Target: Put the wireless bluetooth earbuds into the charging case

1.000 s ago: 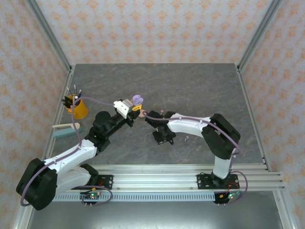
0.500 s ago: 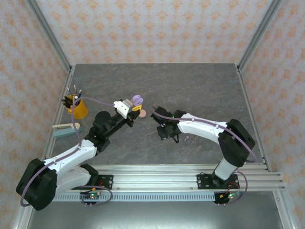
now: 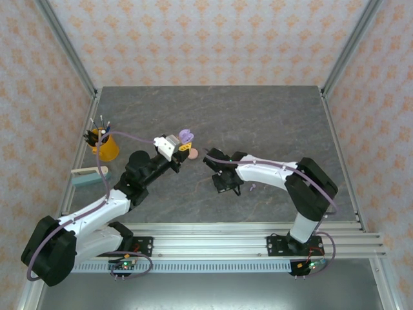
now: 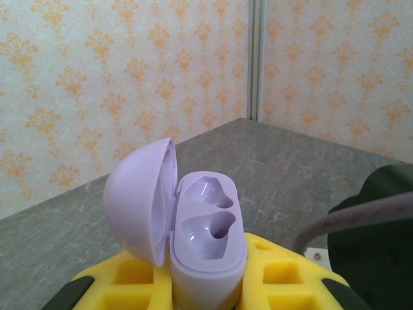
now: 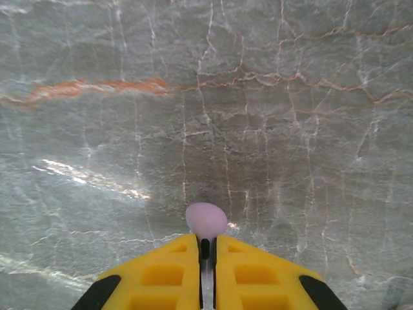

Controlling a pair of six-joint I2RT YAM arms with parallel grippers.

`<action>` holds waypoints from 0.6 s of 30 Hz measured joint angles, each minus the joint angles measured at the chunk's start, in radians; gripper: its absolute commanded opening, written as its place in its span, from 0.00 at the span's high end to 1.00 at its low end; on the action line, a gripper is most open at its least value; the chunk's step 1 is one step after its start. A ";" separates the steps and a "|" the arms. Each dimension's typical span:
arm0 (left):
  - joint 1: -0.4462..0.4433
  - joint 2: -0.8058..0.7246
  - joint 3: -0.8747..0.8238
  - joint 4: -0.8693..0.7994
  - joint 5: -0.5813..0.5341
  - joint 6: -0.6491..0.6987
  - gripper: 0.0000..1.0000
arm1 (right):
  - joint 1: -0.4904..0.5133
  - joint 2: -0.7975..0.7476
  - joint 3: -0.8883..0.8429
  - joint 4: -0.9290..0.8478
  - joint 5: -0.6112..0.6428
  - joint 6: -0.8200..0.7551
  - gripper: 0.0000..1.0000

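Our left gripper clamps the open case, our right gripper, right of case, pinches an earbud, bare table beyond case, gap wider than a second ago

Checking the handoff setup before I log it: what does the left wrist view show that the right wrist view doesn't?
Left wrist view: the lilac charging case clamped in the left gripper, its lid swung open and both wells empty. Right wrist view: a small pale earbud pinched by its stem in the right gripper. Shared: yellow fingers and the grey marbled table.
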 measured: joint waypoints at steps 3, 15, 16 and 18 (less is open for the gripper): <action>0.000 -0.003 0.000 -0.001 0.000 0.000 1.00 | 0.000 0.012 -0.006 0.003 -0.003 0.000 0.85; 0.000 -0.004 0.000 -0.005 0.000 0.000 1.00 | 0.000 0.035 -0.006 0.011 -0.014 0.008 0.68; 0.000 -0.004 0.000 -0.005 0.000 0.000 1.00 | 0.000 0.037 -0.006 0.011 -0.014 0.014 0.67; 0.000 -0.004 0.000 -0.005 0.000 0.000 1.00 | -0.001 0.037 -0.003 0.010 -0.014 0.030 0.65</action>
